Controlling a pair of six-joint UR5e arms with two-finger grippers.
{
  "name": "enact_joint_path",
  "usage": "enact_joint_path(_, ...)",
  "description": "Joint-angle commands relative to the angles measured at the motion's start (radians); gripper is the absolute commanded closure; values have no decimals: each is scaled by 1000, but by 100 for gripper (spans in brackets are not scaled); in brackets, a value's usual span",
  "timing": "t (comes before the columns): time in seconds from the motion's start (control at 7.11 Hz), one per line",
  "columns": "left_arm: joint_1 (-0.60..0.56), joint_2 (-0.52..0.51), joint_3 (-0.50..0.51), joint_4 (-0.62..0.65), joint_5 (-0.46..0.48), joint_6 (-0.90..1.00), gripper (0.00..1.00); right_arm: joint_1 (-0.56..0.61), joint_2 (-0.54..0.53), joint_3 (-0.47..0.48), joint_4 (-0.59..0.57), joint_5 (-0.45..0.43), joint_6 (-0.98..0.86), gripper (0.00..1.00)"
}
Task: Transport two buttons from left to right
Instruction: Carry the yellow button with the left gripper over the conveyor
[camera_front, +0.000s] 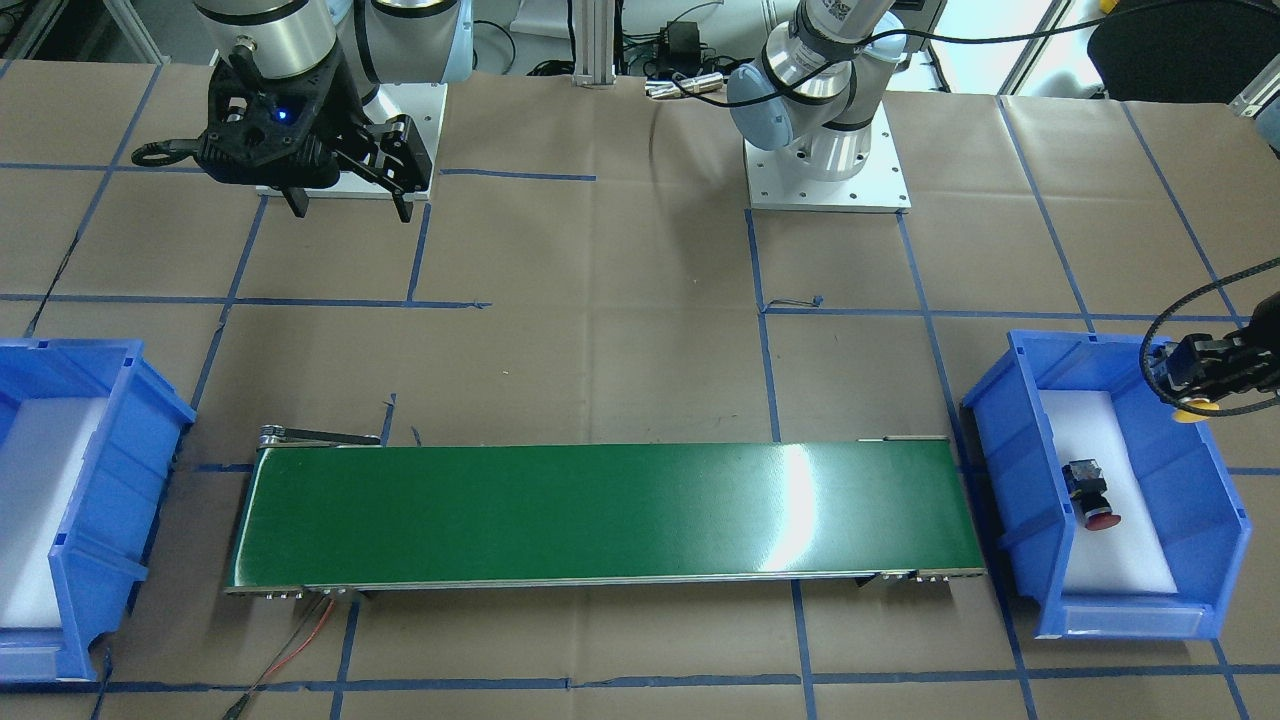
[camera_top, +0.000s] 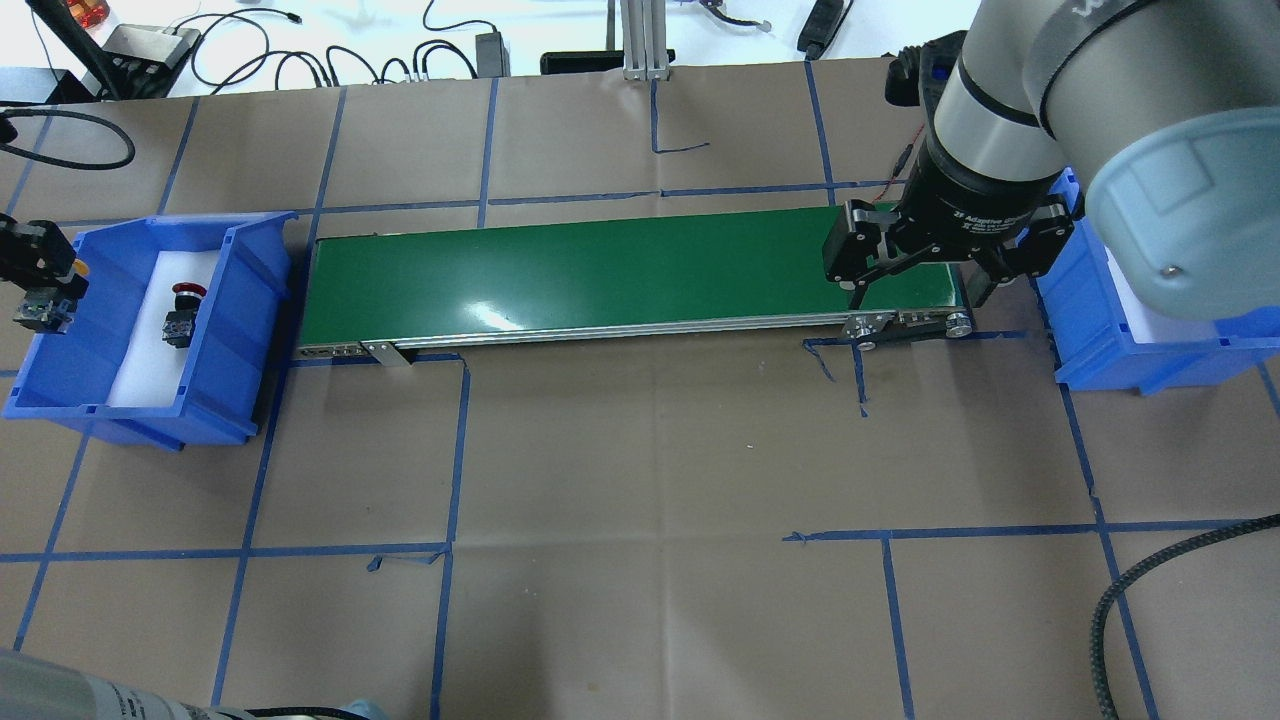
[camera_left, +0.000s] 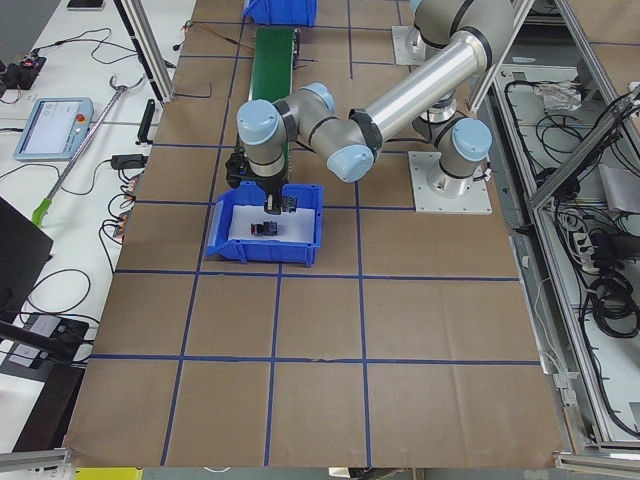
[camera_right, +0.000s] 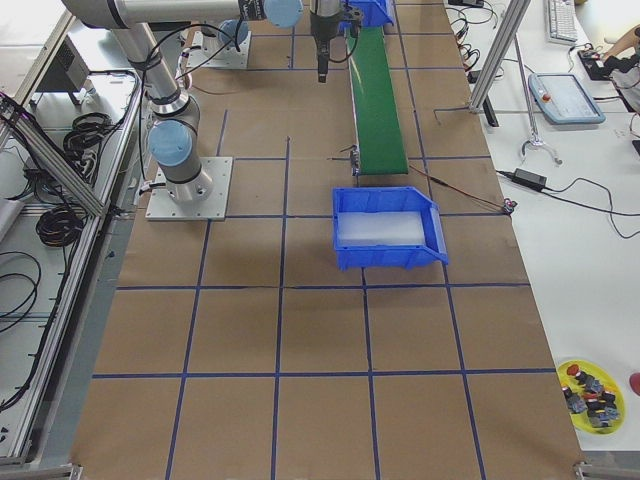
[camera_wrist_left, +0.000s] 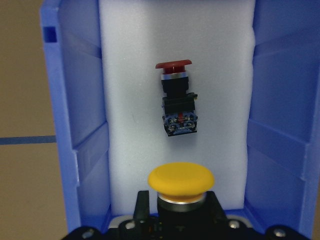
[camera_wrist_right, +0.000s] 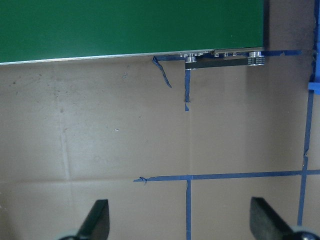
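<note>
My left gripper (camera_wrist_left: 179, 212) is shut on the yellow button (camera_wrist_left: 181, 181), held above the near end of the left blue bin (camera_wrist_left: 85, 125). It also shows in the overhead view (camera_top: 45, 280) and in the front-facing view (camera_front: 1205, 372), with the yellow cap (camera_front: 1195, 408) showing. The red button (camera_wrist_left: 177, 100) lies on its side on the white foam in that bin (camera_top: 183, 312) (camera_front: 1092, 492). My right gripper (camera_top: 915, 295) is open and empty, hovering over the brown paper beside the conveyor; its fingertips (camera_wrist_right: 97, 220) stand wide apart.
A green conveyor belt (camera_top: 600, 275) runs between the left bin (camera_top: 250, 290) and the right blue bin (camera_top: 1100, 345), which holds only white foam (camera_right: 385, 230). Brown paper with blue tape lines covers the table. A yellow dish of spare buttons (camera_right: 590, 395) sits far off.
</note>
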Motion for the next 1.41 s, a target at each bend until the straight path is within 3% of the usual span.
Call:
enact_joint_path(0.0,-110,-8,48,-12,5,-85,100,0,0,-1,0,-1,0,0)
enact_joint_path(0.7,-466,-19,24,75,0,-619,99,0,0,-2,0,2,0,0)
enact_joint_path(0.98,-528,-87,20,98,2,-703,99,0,0,-4,0,2,0,0)
enact_joint_path(1.27,-540,-77,-19,97,2,-664,99,0,0,-4,-2,4,-2,0)
